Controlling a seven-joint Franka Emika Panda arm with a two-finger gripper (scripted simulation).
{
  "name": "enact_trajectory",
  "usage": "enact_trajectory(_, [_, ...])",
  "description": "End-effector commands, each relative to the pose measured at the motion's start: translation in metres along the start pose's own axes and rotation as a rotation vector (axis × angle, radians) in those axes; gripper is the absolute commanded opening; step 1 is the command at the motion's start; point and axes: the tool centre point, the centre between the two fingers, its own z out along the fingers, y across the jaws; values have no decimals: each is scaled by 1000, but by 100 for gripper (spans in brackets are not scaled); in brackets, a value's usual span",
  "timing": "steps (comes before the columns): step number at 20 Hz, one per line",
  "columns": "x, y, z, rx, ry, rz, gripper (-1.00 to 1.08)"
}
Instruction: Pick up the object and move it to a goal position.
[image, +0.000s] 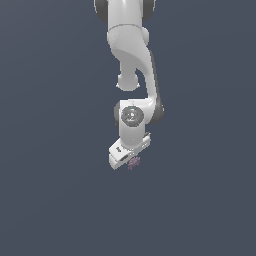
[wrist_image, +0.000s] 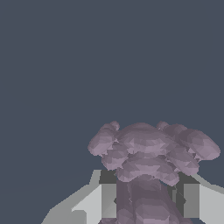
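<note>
Glossy white rounded arm (image: 134, 55) with dark grey joint bands

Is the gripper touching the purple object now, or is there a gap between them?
Touching. In the wrist view the purple object sits between the two fingers of the gripper, with no gap visible on either side.

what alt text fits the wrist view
A lumpy mauve-purple cluster of knobs fills the lower middle of the frame, sitting between the tool's two pale grey fingers. Everything behind is plain dark blue-grey.
</note>
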Motion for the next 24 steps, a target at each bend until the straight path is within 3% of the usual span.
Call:
enact_trajectory(1, [0,0,0,0,0,0,-100])
enact_trajectory(13, [-8,4,-11,0,0,0,-100])
enact_trajectory(24, [-55,28,-77,-1,0,0,-100])
